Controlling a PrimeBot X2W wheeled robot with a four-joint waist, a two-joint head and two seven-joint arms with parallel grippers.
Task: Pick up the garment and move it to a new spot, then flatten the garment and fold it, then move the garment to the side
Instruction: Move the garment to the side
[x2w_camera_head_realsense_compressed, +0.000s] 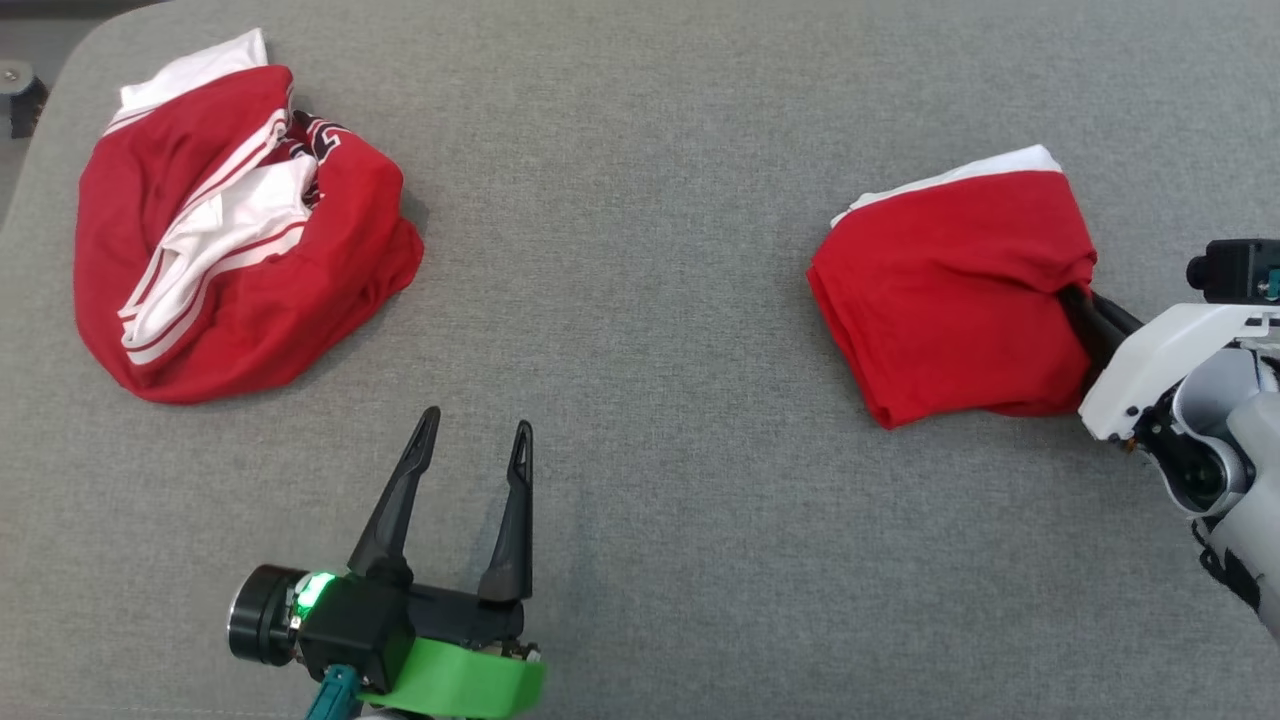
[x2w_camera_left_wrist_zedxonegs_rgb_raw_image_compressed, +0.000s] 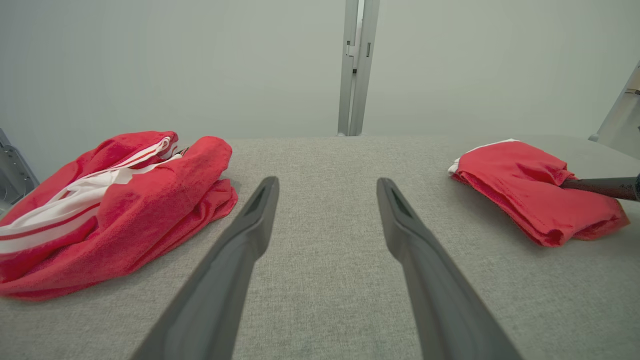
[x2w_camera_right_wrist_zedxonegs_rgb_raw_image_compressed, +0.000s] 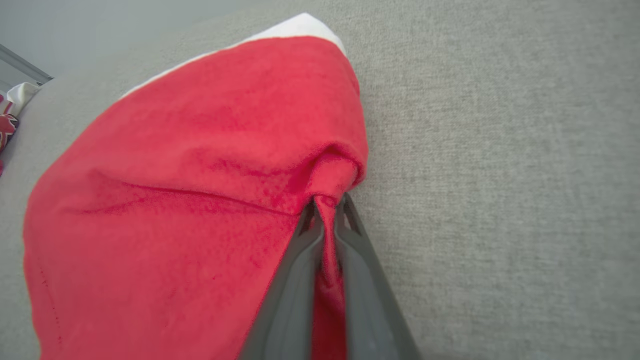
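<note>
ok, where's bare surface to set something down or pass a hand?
Widest free patch: the grey surface between the crumpled garment and the folded garment, ahead of the open left gripper. Also free: the far strip beyond the folded garment. Crowded: the right edge, where the right gripper pinches the folded garment.

Two garments: folded garment, crumpled garment. Two grippers: left gripper, right gripper.
</note>
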